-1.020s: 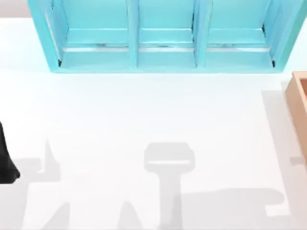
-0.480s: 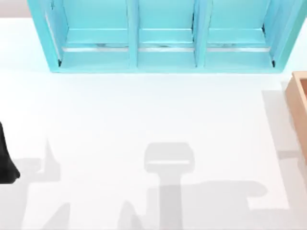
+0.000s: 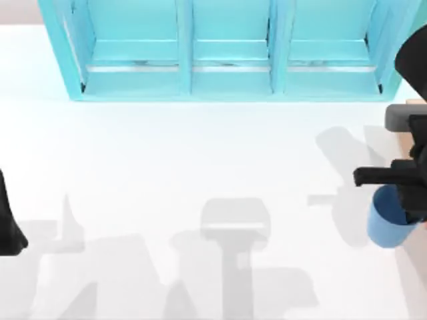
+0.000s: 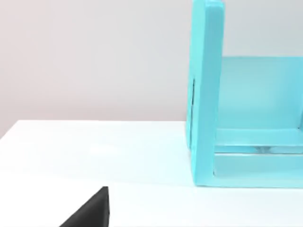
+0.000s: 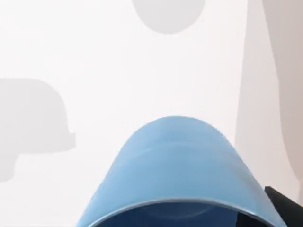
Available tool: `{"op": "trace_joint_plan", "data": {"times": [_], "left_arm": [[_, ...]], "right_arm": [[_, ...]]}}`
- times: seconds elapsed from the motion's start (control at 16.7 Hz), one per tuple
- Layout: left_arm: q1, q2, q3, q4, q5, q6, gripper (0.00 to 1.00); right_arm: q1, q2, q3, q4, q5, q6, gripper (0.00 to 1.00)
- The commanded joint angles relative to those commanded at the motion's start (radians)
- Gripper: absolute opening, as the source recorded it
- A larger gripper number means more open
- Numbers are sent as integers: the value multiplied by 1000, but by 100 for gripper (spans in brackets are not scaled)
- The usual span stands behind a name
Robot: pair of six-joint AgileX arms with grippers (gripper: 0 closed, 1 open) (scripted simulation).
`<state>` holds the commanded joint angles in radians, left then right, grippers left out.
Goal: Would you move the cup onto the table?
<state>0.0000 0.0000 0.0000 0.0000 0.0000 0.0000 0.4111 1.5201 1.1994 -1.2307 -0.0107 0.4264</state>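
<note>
The white table (image 3: 200,160) is spread across the top view, with the turquoise shelf (image 3: 227,50) set along its far edge; the right gripper (image 3: 408,193) is seen at the right edge, clamped on the blue cup (image 3: 387,223), which is carried above the table's right side; the cup's outer wall and rim (image 5: 177,175) are seen close up by the right wrist camera; the shelf's end panel (image 4: 206,94) is caught from the left wrist; the left arm (image 3: 8,223) is parked at the left edge, fingers can't be judged.

A turquoise shelf unit (image 3: 227,50) stands before a plain pale wall (image 4: 94,61).
</note>
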Motion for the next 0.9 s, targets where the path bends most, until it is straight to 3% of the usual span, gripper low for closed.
{"op": "trace_joint_plan", "data": {"times": [0.3,0.66,0.9], "left_arm": [[0,0,0,0,0,0,100],[0,0,0,0,0,0,100],[0,0,0,0,0,0,100]], "right_arm": [[173,48,48,46,-6,169,0],[176,53,31,63,-9,177,0],[190,86,-46,191,-8,191,0]]}}
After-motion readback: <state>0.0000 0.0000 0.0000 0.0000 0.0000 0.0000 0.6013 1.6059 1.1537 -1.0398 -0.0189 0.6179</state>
